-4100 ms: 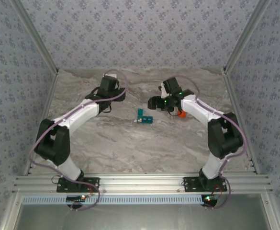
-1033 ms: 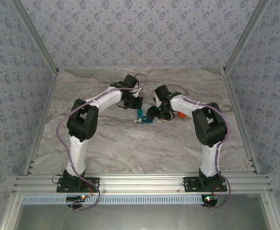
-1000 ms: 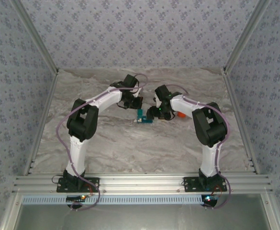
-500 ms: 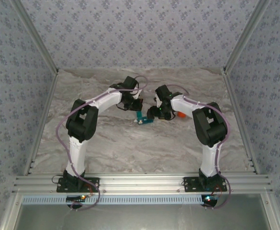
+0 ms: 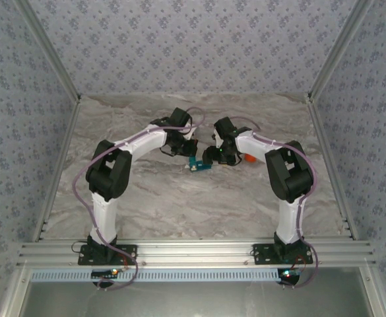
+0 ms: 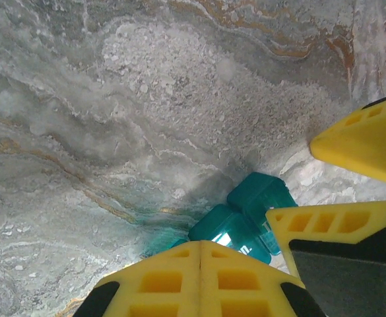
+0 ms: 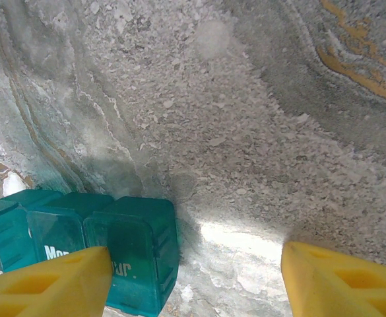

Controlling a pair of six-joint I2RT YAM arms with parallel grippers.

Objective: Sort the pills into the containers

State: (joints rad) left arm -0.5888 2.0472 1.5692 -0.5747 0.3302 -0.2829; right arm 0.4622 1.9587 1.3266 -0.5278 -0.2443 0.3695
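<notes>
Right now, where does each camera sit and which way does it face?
Top external: above and behind the bases, looking down on the marble table; both arms flank the teal pill box.
Left wrist: on the left arm, looking down at the box; left gripper shut.
Right wrist: on the right arm, looking down; right gripper open by the box.
Shared: all see the box.
</notes>
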